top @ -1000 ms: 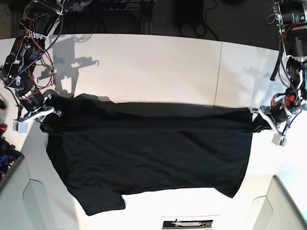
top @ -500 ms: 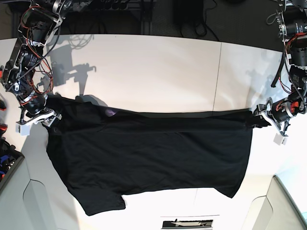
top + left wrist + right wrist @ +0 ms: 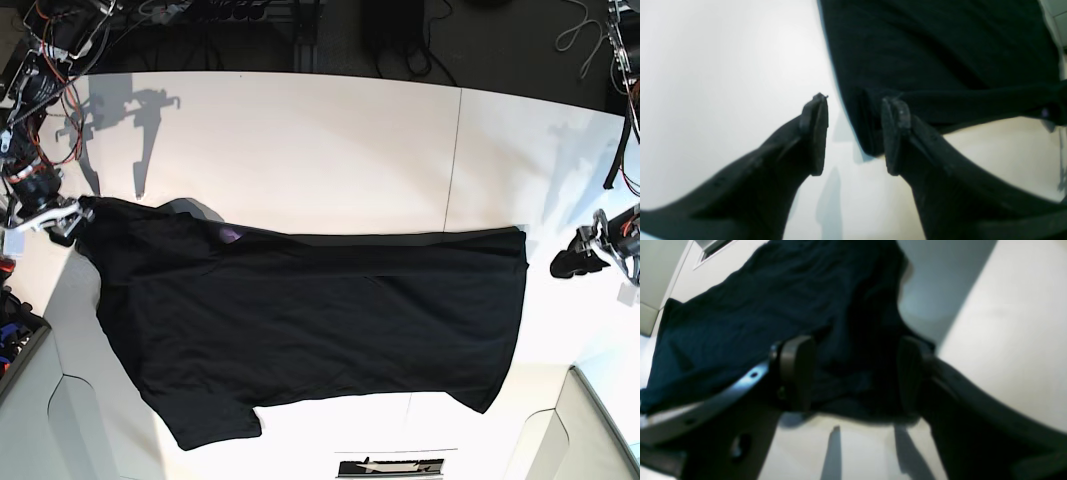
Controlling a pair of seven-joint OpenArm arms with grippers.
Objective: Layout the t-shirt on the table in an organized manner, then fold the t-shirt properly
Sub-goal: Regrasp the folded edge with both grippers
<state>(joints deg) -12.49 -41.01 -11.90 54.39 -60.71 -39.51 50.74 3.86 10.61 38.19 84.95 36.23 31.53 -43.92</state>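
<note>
Near edge of the table [image 3: 330, 150]: one sleeve of the shirt [image 3: 310, 320] hangs toward the front, hem corner sagging at the other side. Shirt lies lengthwise across the table, mostly flat, collar end toward the right arm, hem toward the left arm. Purple neckline patch [image 3: 229, 235] shows at the far edge.

Far edge is doubled over in a narrow band running most of the shirt's length, likely a result of being pulled taut from both ends; it wants flattening before any fold.

Left gripper [image 3: 853, 133]: jaws apart, nothing between them, hem corner just ahead of the fingertips and not pinched. In the base view it sits clear of the hem.

Right gripper [image 3: 853, 373]: jaws wide, cloth bunched between and beyond the pads [image 3: 796, 373] but not clamped. Shoulder end lies slack there.

Layout looks nearly done; folding not begun.
</note>
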